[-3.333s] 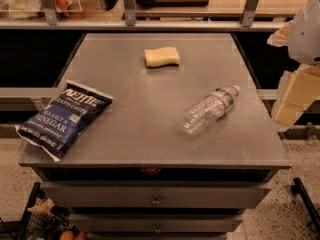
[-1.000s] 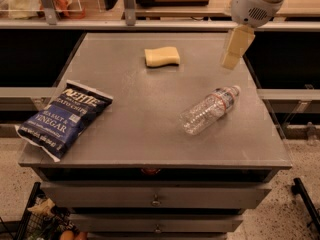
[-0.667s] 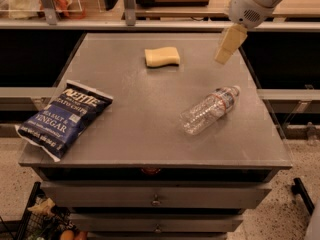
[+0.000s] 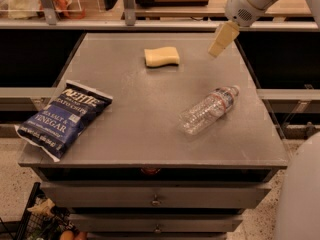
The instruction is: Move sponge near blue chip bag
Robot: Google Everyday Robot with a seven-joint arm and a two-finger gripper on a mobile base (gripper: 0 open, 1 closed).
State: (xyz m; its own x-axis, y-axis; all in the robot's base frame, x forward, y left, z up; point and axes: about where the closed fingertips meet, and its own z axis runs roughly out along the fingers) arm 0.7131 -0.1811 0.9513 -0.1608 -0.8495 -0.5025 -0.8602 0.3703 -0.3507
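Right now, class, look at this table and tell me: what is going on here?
A robot arm's gripper hangs over the far right of the table, beside the sponge but not touching it. The sponge lies near the far edge. The blue chip bag sits at the near left corner, well apart from it. A water bottle lies on its side toward the right.

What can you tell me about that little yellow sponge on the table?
The sponge is a small pale yellow block that looks soft, with rounded, wavy edges. It lies flat on the grey table, towards the far edge and roughly midway across. Only the tabletop touches it. The gripper hangs in the air to its right in the picture, apart from it.
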